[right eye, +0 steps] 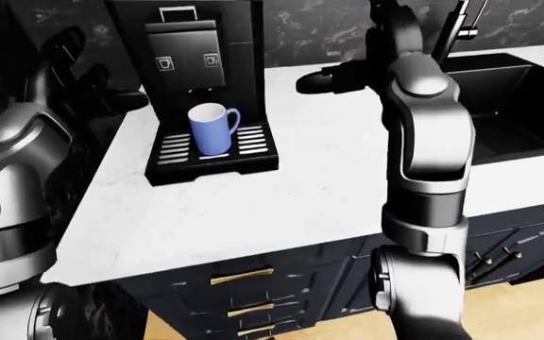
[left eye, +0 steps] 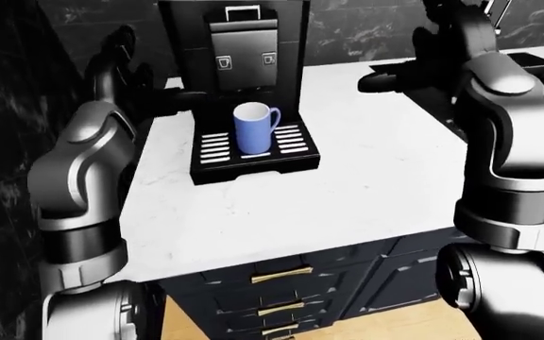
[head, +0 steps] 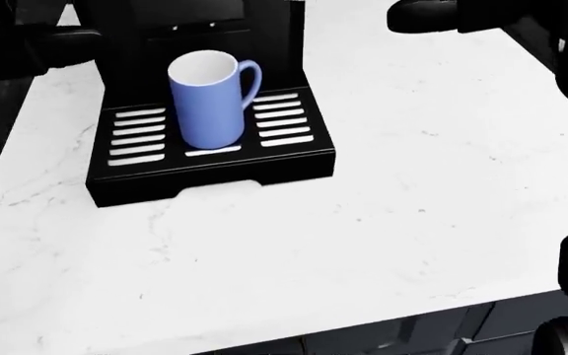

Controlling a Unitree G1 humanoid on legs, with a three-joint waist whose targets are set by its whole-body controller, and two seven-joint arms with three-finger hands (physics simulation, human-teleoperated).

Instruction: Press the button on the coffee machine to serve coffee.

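blue mug (head: 210,100) parked on the drip tray (left eye: 253,150) under the spout of the coffee machine (left eye: 234,49) near the counter's (head: 383,214) far left edge, ready for filling; buttons (left eye: 247,61) untouched, right hand (right eye: 324,81) raised off to the right, left hand (left eye: 185,101) beside the machine, finger spread of both unclear.

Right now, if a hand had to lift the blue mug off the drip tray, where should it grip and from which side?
Probably the handle of the blue mug, which sticks out toward the head view's right, clear of the coffee machine. Come in from that side with the right hand; the machine body rises directly behind the upright mug, crowding a wrap around the body.
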